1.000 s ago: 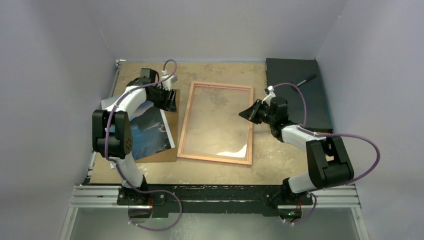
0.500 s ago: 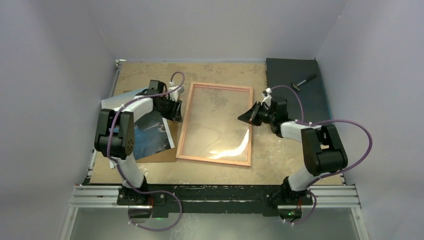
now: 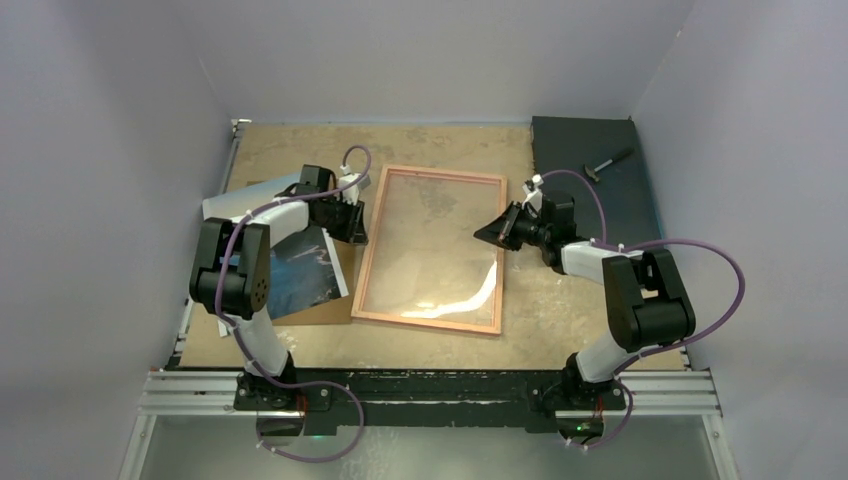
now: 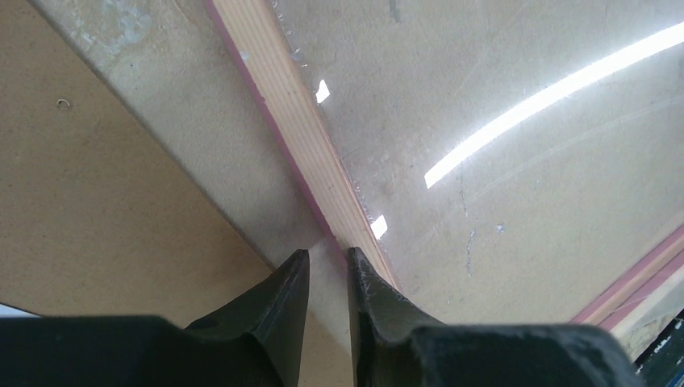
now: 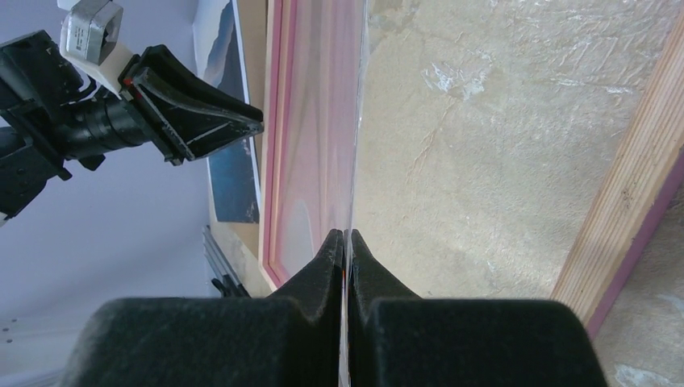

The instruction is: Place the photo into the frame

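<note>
Clenches the right gripper on the thin edge of the clear pane, fingertips pressed together with only that sheet between them. Shows, just right of those fingertips, mottled desk and a wood-orange length of the frame rim; just left of them, the opposite long rim in pink. Faces the left gripper straight across the frame from the right one, low at that opposite rim and released: jaws a narrow slit apart, nothing but desk visible in the gap, one fingertip over the bare strip just outside the rim, the other touching the rim's pink outer edge. Has the frame lying on the desk between the two grippers, wood-orange side up, with a bright streak of glare on the pane near the right gripper. Has the photo outside the frame, behind the left gripper and off to its side: flat on a brown backing board, partly covered by the left arm, well apart from the right gripper. Behind the right gripper, toward the far corner, a dark mat with a small tool on it.
</note>
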Available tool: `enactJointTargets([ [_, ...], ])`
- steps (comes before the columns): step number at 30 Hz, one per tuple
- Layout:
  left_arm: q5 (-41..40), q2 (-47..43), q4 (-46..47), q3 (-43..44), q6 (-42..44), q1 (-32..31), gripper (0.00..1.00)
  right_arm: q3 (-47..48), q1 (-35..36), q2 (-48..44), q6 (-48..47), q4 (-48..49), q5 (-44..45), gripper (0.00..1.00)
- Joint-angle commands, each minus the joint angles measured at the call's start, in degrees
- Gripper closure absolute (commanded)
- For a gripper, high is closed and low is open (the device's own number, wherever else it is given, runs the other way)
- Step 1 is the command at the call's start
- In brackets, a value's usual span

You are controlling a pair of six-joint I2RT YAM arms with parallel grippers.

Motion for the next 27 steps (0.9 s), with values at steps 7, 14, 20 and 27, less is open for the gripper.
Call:
enactJointTargets([
  [7, 3.01, 0.95, 3.08, -1.78, -0.89, -0.92, 0.83, 1.30, 0.21, 0.04, 1.14, 3.31, -1.43, 1.00],
  [14, 3.49, 1.81, 3.83, -3.61, -0.85, -0.90, 0.93, 1.96, 0.20, 1.39, 1.47, 4.69, -2.78, 1.00],
  [20, 3.01, 2.14, 4.04, -4.46, -0.41, -0.93, 0.95, 3.55, 0.20, 2.98, 0.52, 3.82, -4.02, 1.00],
  [27, 1.88, 2.31, 3.41, -4.33, 0.41, -0.90, 0.97, 4.18, 0.20, 2.51, 1.14, 5.42, -4.61, 1.00],
])
